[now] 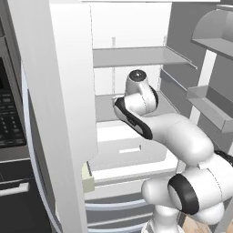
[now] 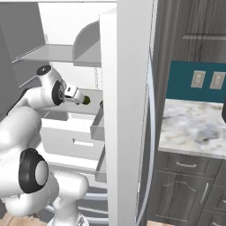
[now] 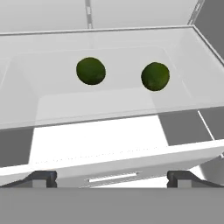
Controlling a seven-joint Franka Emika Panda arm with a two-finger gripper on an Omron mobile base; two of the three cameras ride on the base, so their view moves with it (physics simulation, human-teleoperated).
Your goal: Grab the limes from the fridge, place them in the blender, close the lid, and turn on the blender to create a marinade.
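Observation:
Two dark green limes lie on a clear glass shelf inside the open fridge (image 1: 136, 57). In the hand view the left lime (image 3: 91, 71) and the right lime (image 3: 155, 76) sit side by side, a little apart, around the middle of the shelf. My gripper (image 3: 113, 178) is open, its fingertips (image 3: 41, 177) spread wide, above and in front of the shelf with nothing between them. From the right base view the hand (image 2: 73, 93) reaches into the fridge, with a lime (image 2: 87, 100) just past its end. The blender and the lid are out of view.
The white fridge door (image 2: 128, 110) stands open to the right of the arm. A white drawer (image 1: 125, 148) sits below the limes' shelf and grey shelves (image 1: 200, 102) line the fridge wall. A marble counter (image 2: 194, 128) lies right, and a black oven panel (image 1: 9, 118) left.

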